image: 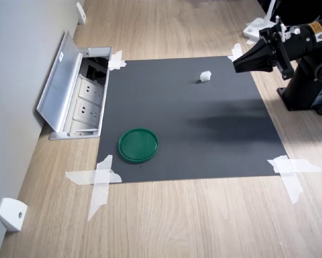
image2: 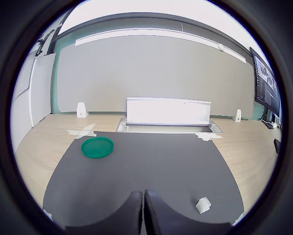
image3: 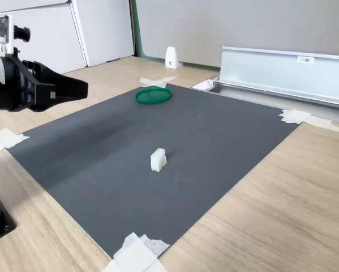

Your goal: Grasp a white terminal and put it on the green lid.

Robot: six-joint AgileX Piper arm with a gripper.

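Note:
A tiny white terminal [image: 205,76] [image3: 158,160] [image2: 203,204] stands on the dark grey mat [image: 193,129], apart from everything else. The round green lid [image: 138,145] [image3: 153,95] [image2: 98,147] lies flat near the mat's corner by the socket box. My black gripper [image: 237,64] [image3: 84,88] [image2: 144,196] hovers above the mat's edge at the first exterior view's right, well short of the terminal. Its fingers are pressed together with nothing between them.
An open metal floor socket box [image: 77,97] [image3: 282,71] borders the mat beside the lid. White tape strips [image: 99,180] hold the mat's corners. A white wedge piece [image: 11,214] sits by the wall. The arm's black base [image: 308,86] stands off the mat.

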